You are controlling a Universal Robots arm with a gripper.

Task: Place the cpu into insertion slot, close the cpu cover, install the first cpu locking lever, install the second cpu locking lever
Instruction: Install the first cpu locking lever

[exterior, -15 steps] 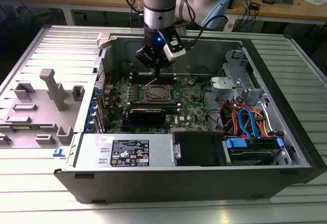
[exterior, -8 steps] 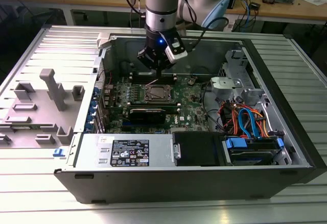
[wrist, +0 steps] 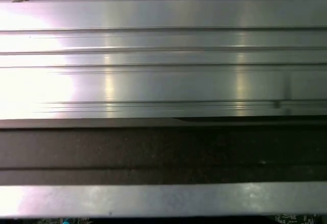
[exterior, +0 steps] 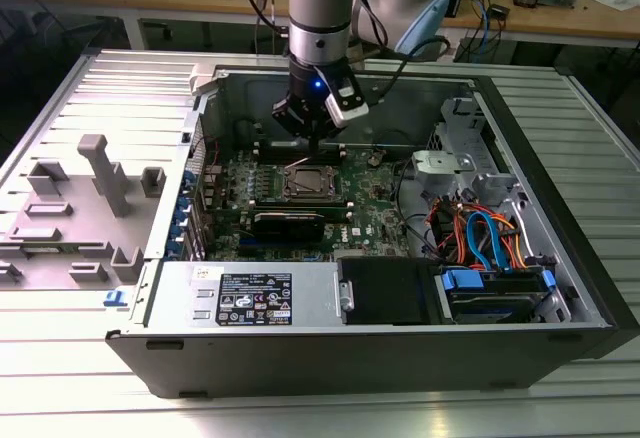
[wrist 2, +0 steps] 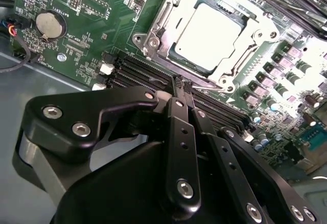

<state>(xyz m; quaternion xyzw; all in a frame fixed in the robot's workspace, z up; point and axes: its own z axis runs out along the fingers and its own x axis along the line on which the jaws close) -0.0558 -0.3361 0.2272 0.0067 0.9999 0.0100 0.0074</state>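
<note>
Ribbed surface (exterior: 80, 388) bears the computer case (exterior: 350, 358); closed gripper (wrist 2: 182, 83) (empty) hovers by cpu cover (wrist 2: 254, 39); drifting low would gouge memory slots (wrist 2: 143, 73).

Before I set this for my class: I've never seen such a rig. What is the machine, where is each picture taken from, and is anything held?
The machine is one robot arm ending in a gripper, a two-fingered clamp. The exterior view comes from a camera off the arm: an open computer case lies on a ribbed metal table, and the arm reaches in over the green circuit board. The second wrist view rides on the arm and looks past the black fingers at the cpu, which sits in the insertion slot with the cpu cover flat around it. The fingers are together, nothing between them, tips near the slot's edge. The first wrist view shows ribbed grey metal; what it belongs to I cannot tell.
</note>
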